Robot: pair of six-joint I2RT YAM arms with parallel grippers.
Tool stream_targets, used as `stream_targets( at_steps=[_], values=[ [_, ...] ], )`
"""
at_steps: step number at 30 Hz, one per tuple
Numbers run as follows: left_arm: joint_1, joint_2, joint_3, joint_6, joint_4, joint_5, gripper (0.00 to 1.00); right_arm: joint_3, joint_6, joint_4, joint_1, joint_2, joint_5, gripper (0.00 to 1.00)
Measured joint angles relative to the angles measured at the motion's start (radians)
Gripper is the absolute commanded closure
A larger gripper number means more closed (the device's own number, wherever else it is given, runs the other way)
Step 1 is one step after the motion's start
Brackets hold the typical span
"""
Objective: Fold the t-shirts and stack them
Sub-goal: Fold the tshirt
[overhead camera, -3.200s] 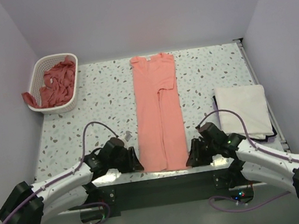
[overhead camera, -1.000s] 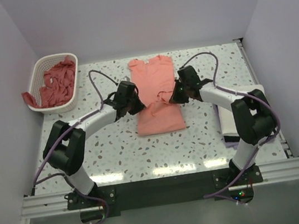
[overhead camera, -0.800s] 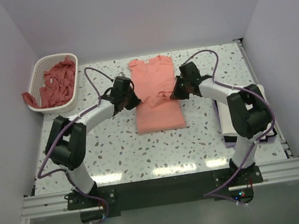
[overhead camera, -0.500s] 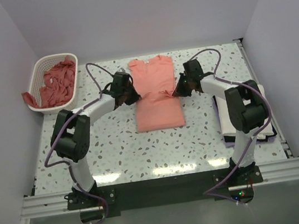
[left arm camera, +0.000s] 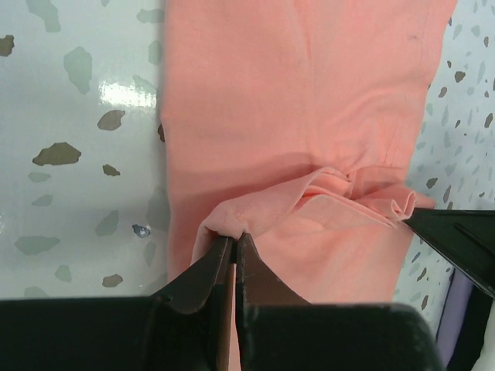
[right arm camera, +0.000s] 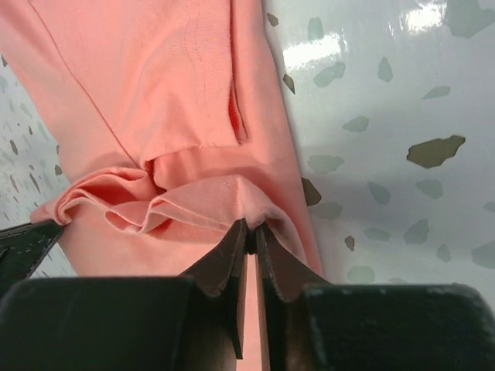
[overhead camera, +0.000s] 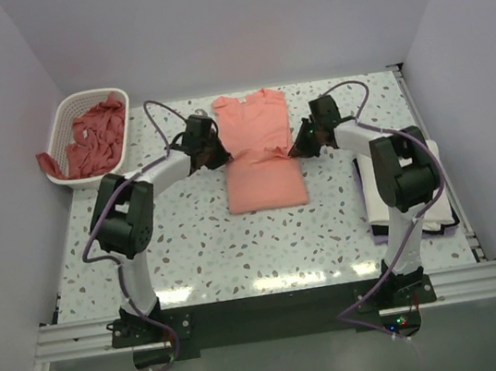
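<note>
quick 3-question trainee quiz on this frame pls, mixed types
1. True or false: the left tool and right tool are both shut on the salmon t-shirt.
2. The basket sits at which table corner? A far left; B far right; C near right.
3. Fill in: the basket holds crumpled ___ t-shirts.
Key: 1 true; 2 A; 3 pink.

bright even overhead light, glare on the table point(left arm camera: 116, 93), near pincers blurred.
</note>
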Motion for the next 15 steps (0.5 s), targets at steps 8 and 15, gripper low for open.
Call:
stream_targets(
  at_steps=[8, 15],
  values=[
    [0.055, 0.002, 0.01, 0.078, 0.039, 0.033, 0.43, 0.051, -0.018, -0.004, -0.039, 0.005, -0.006, 0.54],
    [0.065, -0.077, -0.017, 0.093, 0.056, 0.047, 0.81, 0.05, -0.06, 0.0, -0.036, -0.072, -0.006, 0.57]
  ],
)
